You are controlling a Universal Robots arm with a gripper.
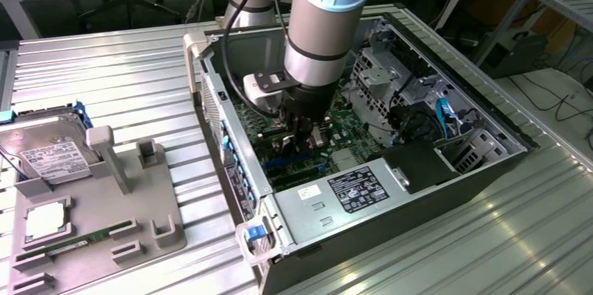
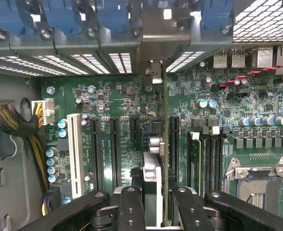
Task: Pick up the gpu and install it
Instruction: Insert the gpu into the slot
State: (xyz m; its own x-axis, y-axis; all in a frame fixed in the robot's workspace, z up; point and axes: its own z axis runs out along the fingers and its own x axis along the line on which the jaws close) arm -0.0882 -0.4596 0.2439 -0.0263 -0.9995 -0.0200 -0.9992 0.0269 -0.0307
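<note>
I see the gripper [image 2: 153, 204] clamped on the gpu [image 2: 156, 144], edge-on, long axis along the motherboard [image 2: 117, 101] slots; labels unreadable.

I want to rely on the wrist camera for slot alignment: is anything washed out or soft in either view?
Wrist view: the perforated metal grille is blown out white, and the black gripper looks soft up close; the green motherboard is evenly lit. Exterior view: glare streaks the ribbed metal table.

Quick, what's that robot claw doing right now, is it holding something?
Gripper: closed on the gpu, a flat green circuit card with a silver metal bracket, held edge-on over the green motherboard inside the open computer case.
</note>
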